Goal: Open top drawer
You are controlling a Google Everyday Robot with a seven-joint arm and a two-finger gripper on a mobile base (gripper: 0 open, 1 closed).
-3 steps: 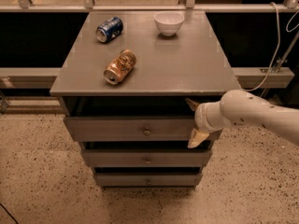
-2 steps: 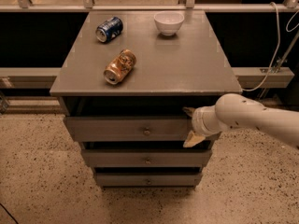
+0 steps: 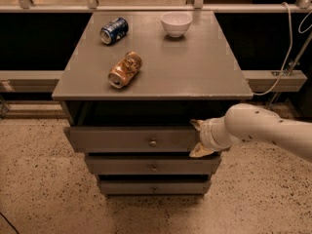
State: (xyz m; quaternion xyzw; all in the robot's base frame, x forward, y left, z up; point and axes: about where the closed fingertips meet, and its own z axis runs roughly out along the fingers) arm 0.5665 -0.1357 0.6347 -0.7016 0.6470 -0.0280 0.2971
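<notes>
The top drawer [image 3: 126, 139] is the widest grey front of a three-drawer cabinet, with a small round metal knob [image 3: 153, 143] at its centre. It stands slightly pulled out, with a dark gap under the cabinet top. My gripper [image 3: 197, 138], on a white arm coming in from the right, is at the right end of the drawer front. One tan finger [image 3: 196, 124] sits over the panel's top edge and the other under its bottom edge.
On the cabinet top [image 3: 195, 72] lie a blue can [image 3: 113, 30] and a gold can [image 3: 125, 70], both on their sides, and a white bowl [image 3: 176, 23] stands at the back. Two narrower drawers [image 3: 153, 165] sit below. A speckled floor [image 3: 39, 179] surrounds the cabinet.
My gripper has shifted a little outward at the right end of the drawer front. The drawer front sits very slightly further out.
</notes>
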